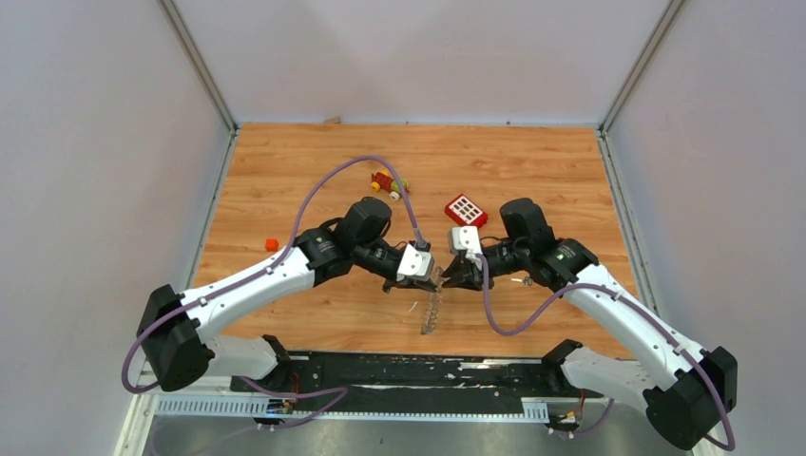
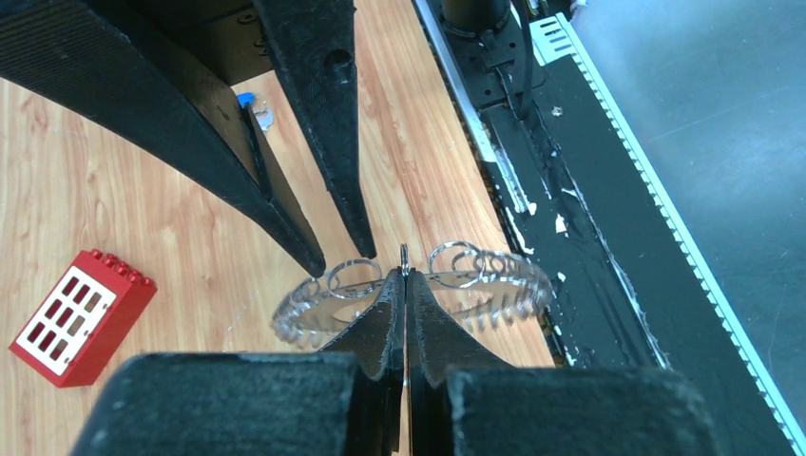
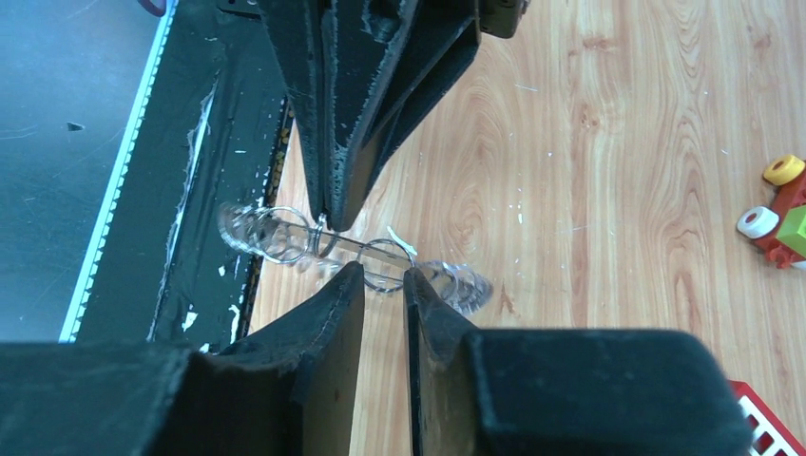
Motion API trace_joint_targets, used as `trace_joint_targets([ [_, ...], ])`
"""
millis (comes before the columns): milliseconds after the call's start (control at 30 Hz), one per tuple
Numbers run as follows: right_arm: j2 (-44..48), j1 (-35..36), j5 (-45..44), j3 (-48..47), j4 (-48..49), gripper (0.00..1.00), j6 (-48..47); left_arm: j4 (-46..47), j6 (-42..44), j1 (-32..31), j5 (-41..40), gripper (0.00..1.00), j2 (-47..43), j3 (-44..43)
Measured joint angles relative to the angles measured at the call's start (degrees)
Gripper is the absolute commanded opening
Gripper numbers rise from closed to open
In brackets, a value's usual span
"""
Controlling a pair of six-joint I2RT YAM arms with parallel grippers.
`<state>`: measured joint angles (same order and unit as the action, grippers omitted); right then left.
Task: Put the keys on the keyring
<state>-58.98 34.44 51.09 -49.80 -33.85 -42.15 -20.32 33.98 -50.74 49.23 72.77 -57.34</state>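
Reaching inward from the near corners, with the left arm (image 1: 257, 280) and right arm (image 1: 608, 304) both bent at the elbow and the wrists nose to nose above the middle of the wooden table (image 1: 285, 171). Sets both forearms well above the boards, mirrored. Shows the left gripper (image 2: 406, 285) squeezed fully closed, fingertips flat together on the rim of the keyring (image 2: 494, 285), near the middle of its toothed edge. Holds that ring between the two grippers, edge-on in the overhead view and trailing toward the near side of the table, with teeth and wire loops spreading to either side of the pinch in the left wrist view. Faces the right gripper (image 3: 383, 278) from directly opposite, jaws parted only a little, tips at the ring's other edge with one wire loop sitting at their mouth. Cannot tell whether that loop is pinched or merely straddled. Finds the blue-headed key (image 2: 245, 99) and the small metal key (image 2: 263, 118) loose on the table beyond the right fingers, just beside each other and well apart from the ring. Places a red block (image 2: 81, 318) with white squares flat on the boards off to one side, and a small red-yellow-green toy (image 3: 784, 214) farther back.
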Motion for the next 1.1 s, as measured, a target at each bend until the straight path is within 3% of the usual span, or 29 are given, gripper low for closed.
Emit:
trace_joint_targets([
  [267, 0.2, -0.5, 0.6, 0.0, -0.4, 0.24, -0.2, 0.0, 0.2, 0.0, -1.1, 0.00, -0.1, 0.0],
  [500, 2.3, -2.0, 1.4, -0.3, -1.4, 0.40, 0.0, 1.1, -0.9, 0.0, -4.6, 0.00, -0.8, 0.0],
  [600, 2.0, -2.0, 2.1, -0.6, -1.5, 0.42, 0.4, 2.4, -1.9, 0.0, -5.4, 0.00, -0.8, 0.0],
  [1100, -2.6, -2.0, 3.1, -2.0, -0.5, 0.23, 3.8, 6.5, -6.1, 0.0, -5.9, 0.00, -0.8, 1.2],
])
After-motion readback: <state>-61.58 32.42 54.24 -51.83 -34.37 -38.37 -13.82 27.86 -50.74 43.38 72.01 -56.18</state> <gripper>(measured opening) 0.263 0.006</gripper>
